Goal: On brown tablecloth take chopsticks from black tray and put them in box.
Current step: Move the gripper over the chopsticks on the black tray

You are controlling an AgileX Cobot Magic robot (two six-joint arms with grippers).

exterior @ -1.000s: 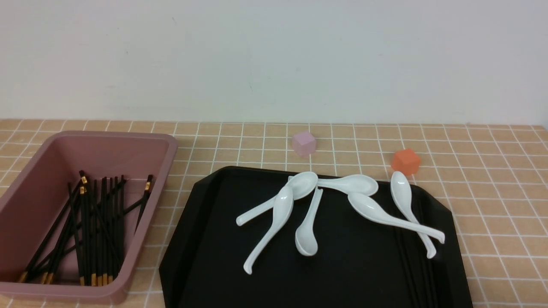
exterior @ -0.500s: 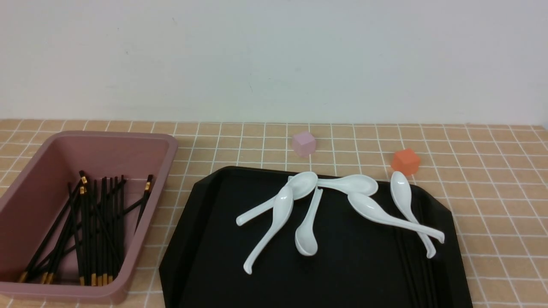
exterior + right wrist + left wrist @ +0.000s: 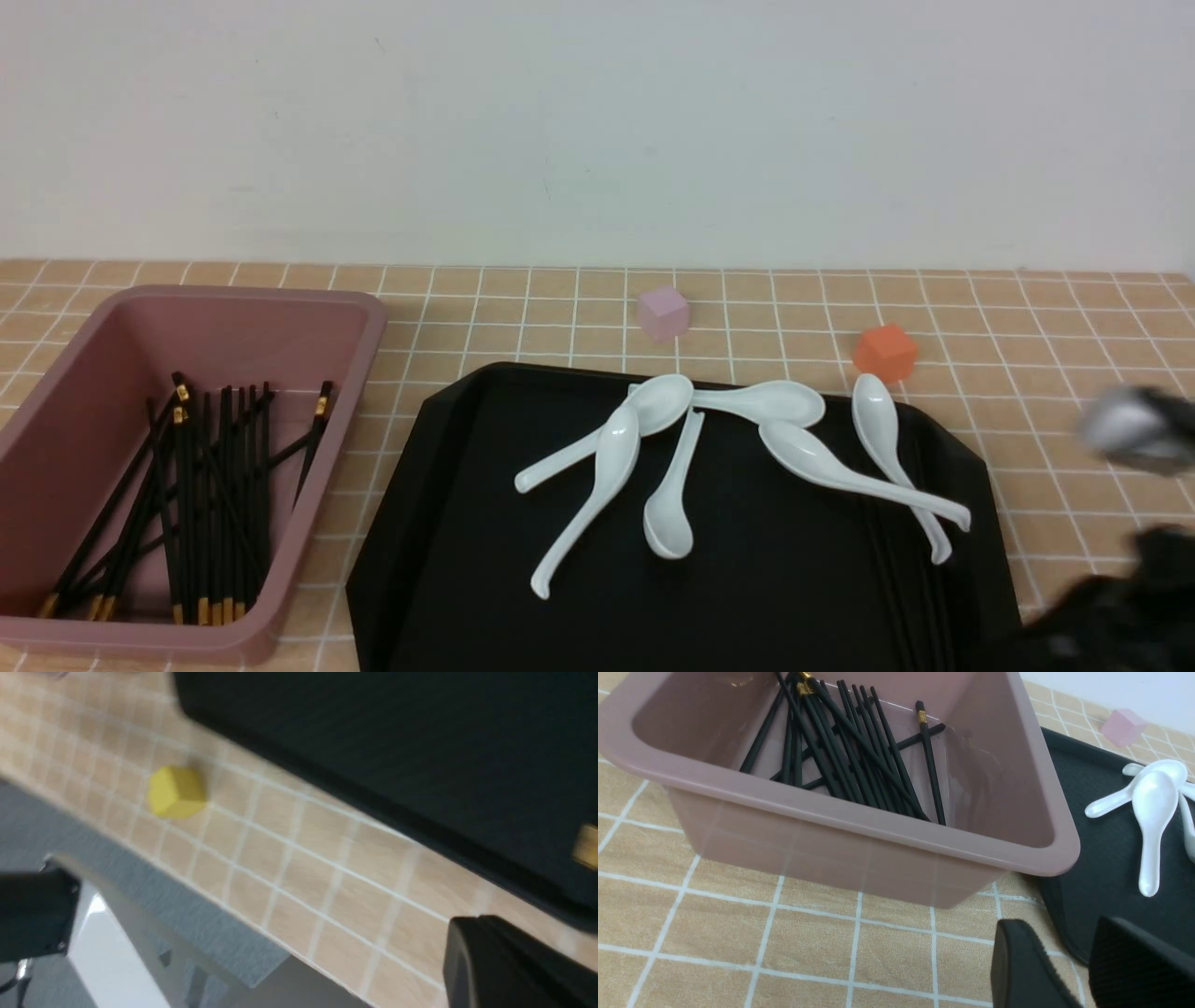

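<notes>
The box (image 3: 359,322) sits on the brown tablecloth (image 3: 1074,373) at the worktop's left, just beside the black tray (image 3: 448,523). The boxed chopsticks (image 3: 201,504) lie bundled inside it, most gold bands toward its near wall. The tray chopsticks (image 3: 894,588) lie along the tray's right side, dark on dark, so their count cannot be told. 6 white spoons (image 3: 616,448) are scattered over the tray's far half, and the handles of the 2 rightmost cross over the far ends of those sticks. A pink cube (image 3: 663,313) and an orange cube (image 3: 884,352) stand just beyond the tray. A yellow cube (image 3: 176,791) sits near the worktop's edge.

The left claw (image 3: 1062,926) hovers over the tablecloth near the box corner that faces the tray, its fingers a little apart and holding nothing. The right arm (image 3: 1102,625), blurred, is at the tray's near right corner. The right claw (image 3: 495,956) is closed, with nothing seen in it.
</notes>
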